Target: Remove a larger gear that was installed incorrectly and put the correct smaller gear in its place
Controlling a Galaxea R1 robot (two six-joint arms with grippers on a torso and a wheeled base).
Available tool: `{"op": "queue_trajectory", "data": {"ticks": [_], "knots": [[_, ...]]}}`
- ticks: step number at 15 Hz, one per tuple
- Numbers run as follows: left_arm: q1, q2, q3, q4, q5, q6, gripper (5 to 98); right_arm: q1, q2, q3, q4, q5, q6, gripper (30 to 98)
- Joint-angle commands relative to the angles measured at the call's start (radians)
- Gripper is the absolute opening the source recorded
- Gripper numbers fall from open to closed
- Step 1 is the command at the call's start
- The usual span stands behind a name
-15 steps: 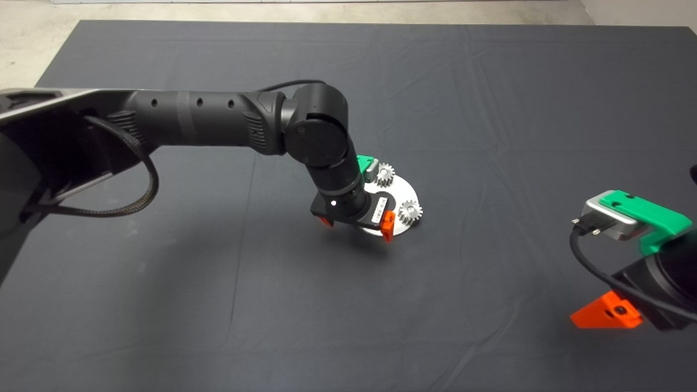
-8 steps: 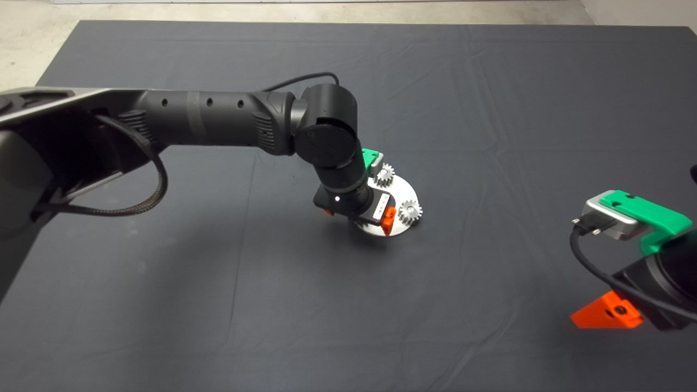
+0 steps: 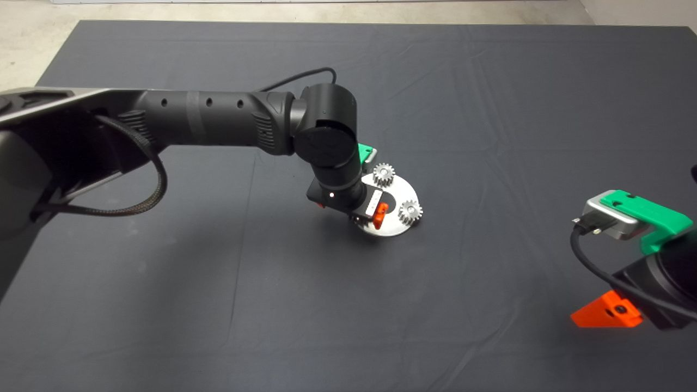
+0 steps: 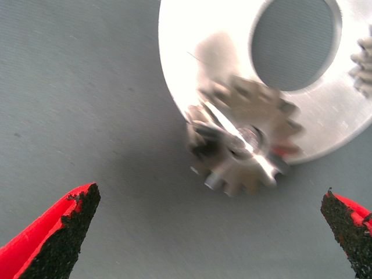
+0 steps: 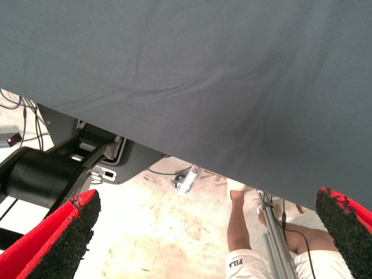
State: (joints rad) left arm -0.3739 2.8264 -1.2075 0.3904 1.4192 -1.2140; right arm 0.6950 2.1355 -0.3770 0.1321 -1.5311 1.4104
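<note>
Lowered and tucked closer over the round silver plate [image 3: 400, 191] than a second ago, left pincer [image 3: 366, 213] now with its one visible red finger [image 3: 380, 215] drawn in from the plate's near rim to sit above the plate face. Two small gears [image 3: 384, 173] and [image 3: 410, 211] unchanged on the plate's far and right edges; right pincer [image 3: 604, 317] parked as before at the lower right edge of the head view. Seen from the left wrist: pincer spread wide, black-padded fingertips [image 4: 70, 224] and [image 4: 349, 224] well apart, gripping nothing, with the larger gear [image 4: 241, 145] between and beyond them, mounted at the plate's [image 4: 192, 52] edge and overhanging the dark mat [image 3: 490, 109] on the counter. Touching neither pad. Gear smeared by motion blur, so tooth shape and count hard to make out; only a bright streak across its hub plain. Hidden in the head view under the wrist and arm, along with the other left finger. Large round hole [image 4: 293, 40] in the plate beside the gear, mat showing through; sliver of another gear [image 4: 363, 64] cut off at the picture edge. Right wrist view: fingers [image 5: 64, 238] held wide apart over the mat's edge, bare floor beyond, a person's legs [image 5: 238, 232] partly cut off there. Smaller replacement gear not distinguishable among the look-alike small ones.
</note>
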Motion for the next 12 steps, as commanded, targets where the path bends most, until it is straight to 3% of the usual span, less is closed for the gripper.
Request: {"op": "queue_trajectory", "data": {"ticks": [1, 3, 12], "knots": [[-0.011, 0.013, -0.010, 0.011, -0.019, 0.027, 98.1, 0.012, -0.002, 0.001, 0.032, -0.119, -0.002, 97.6], [-0.011, 0.020, -0.029, 0.011, -0.020, 0.031, 98.1, 0.012, -0.001, 0.001, 0.032, -0.119, -0.002, 97.6], [-0.011, 0.046, -0.056, 0.011, -0.067, 0.060, 98.1, 0.012, 0.001, 0.001, 0.032, -0.119, -0.002, 97.6]]}}
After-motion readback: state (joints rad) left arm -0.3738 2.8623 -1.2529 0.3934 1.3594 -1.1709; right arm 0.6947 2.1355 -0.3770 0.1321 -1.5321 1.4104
